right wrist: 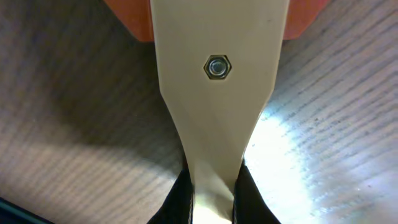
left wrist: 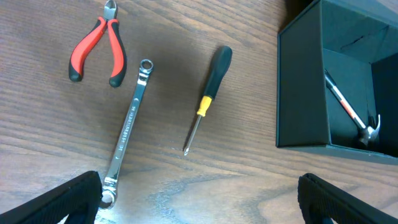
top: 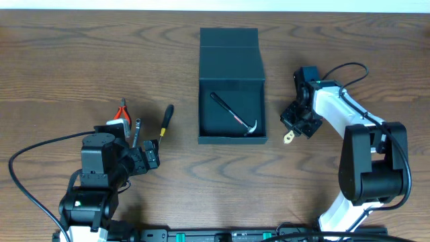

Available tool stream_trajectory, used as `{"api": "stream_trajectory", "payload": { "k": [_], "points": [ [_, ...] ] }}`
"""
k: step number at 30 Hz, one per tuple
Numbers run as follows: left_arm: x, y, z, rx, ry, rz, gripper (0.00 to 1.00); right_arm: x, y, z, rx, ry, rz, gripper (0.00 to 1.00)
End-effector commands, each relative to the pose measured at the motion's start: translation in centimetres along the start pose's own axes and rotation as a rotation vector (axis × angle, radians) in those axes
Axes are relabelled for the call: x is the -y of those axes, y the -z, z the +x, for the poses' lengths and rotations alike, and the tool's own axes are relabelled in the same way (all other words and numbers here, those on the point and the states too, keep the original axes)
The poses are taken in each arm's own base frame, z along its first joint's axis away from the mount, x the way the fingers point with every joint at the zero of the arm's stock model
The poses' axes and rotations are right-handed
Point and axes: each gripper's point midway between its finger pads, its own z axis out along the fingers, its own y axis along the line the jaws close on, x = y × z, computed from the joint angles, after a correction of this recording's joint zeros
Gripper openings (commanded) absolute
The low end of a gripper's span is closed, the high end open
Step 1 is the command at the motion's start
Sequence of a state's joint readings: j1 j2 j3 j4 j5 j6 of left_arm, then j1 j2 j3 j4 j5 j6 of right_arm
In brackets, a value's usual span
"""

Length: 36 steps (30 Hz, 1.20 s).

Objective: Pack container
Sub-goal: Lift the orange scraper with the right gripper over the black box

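Now | container [top: 230, 47] near, left of R gripper [top: 293, 131] | pinching cream tool [right wrist: 217, 106]

Robot lab bench: wood-grain table [top: 67, 54], left arm [top: 97, 158], right arm [top: 369, 154], pliers [left wrist: 107, 28], wrench [left wrist: 127, 127], screwdriver [left wrist: 211, 81].

We are seeing the container [top: 232, 139] standing open-topped mid-counter [top: 67, 54]. Its walls are blocking sideways entry, and the top is lying free. The hammer [top: 233, 113] is lying diagonally inside, leaving two corners bare. Pliers [left wrist: 99, 46], wrench [left wrist: 127, 130] and screwdriver [left wrist: 208, 93] are lying apart, with a bare strip running between screwdriver and container. The right gripper [top: 293, 129], clamping a cream tool [right wrist: 217, 93], is hanging beside the right wall, not touching.
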<state>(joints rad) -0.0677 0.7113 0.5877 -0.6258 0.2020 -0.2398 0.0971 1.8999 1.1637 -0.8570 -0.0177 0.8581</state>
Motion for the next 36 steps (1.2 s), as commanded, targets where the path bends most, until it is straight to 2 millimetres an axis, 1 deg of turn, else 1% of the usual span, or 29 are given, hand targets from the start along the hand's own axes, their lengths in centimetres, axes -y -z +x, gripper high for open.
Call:
{"api": "stream_trajectory", "payload": {
  "k": [1,4,7,10,12,14,17,19,22,24,27,32,36],
  "points": [
    [0.2,0.4,-0.7,0.021,0.0,-0.004,0.99,-0.8,2.0,-1.0,0.068,0.095,0.011,0.01],
    [0.2,0.4,-0.7,0.021,0.0,-0.004,0.99,-2.2,5.8,-1.7,0.149,0.22,-0.022,0.01],
    [0.2,0.4,-0.7,0.021,0.0,-0.004,0.98,-3.6,8.9,-2.0,0.221,0.319,-0.07,0.01],
    [0.2,0.4,-0.7,0.021,0.0,-0.004,0.99,-5.3,12.3,-1.8,0.299,0.45,-0.129,0.01],
    [0.2,0.4,-0.7,0.021,0.0,-0.004,0.98,-6.6,14.1,-1.3,0.345,0.563,-0.159,0.01],
    [0.2,0.4,-0.7,0.021,0.0,-0.004,0.99,-8.0,15.8,-0.2,0.381,0.737,-0.189,0.01],
    [0.2,0.4,-0.7,0.02,0.0,-0.004,0.99,-9.5,17.7,1.8,0.422,0.978,-0.205,0.01],
    [0.2,0.4,-0.7,0.02,0.0,-0.004,0.99,-10.6,18.8,3.8,0.444,1.172,-0.236,0.01],
    [0.2,0.4,-0.7,0.02,0.0,-0.004,0.99,-12.1,19.9,7.0,0.472,1.451,-0.279,0.01],
    [0.2,0.4,-0.7,0.02,0.0,-0.004,0.99,-12.9,20.1,9.0,0.487,1.631,-0.297,0.01],
    [0.2,0.4,-0.7,0.02,0.0,-0.004,0.99,-13.5,20.0,11.3,0.505,1.843,-0.302,0.01],
    [0.2,0.4,-0.7,0.02,0.0,-0.004,0.99,-13.7,19.7,12.6,0.524,2.037,-0.288,0.01],
    [0.2,0.4,-0.7,0.02,0.001,-0.004,0.98,-13.7,19.5,12.5,0.519,2.059,-0.292,0.01]
  ]
}}
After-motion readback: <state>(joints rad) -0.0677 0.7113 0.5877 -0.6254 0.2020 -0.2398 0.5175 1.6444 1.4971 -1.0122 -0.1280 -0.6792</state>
